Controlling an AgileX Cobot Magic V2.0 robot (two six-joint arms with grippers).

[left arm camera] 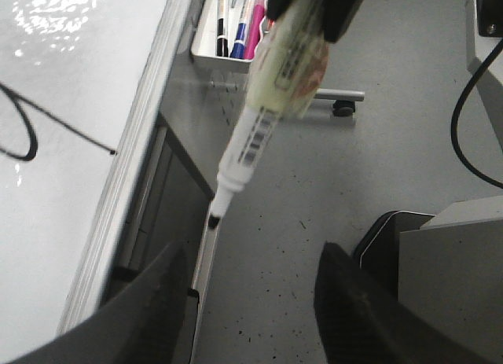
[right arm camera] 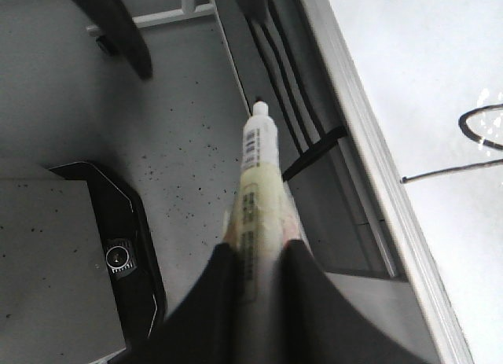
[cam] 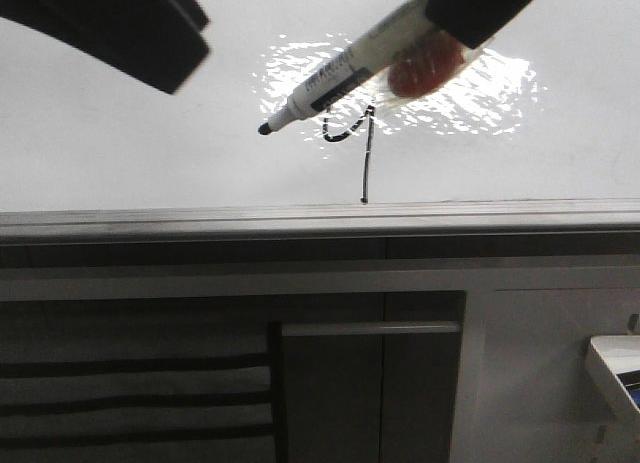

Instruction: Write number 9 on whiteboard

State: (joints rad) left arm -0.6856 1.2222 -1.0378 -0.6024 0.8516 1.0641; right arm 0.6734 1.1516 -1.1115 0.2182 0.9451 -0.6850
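The number 9 (cam: 358, 143) already stands on the whiteboard (cam: 120, 153), loop and long tail drawn, so the writing seems finished; the right gripper (right arm camera: 255, 250) pinches the marker (cam: 335, 78), its tip lifted off the board; the left gripper (left arm camera: 251, 301) is spread and empty; the marker's label is too blurred to read.

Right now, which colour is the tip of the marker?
Black; the marker tip shows best in the front view.
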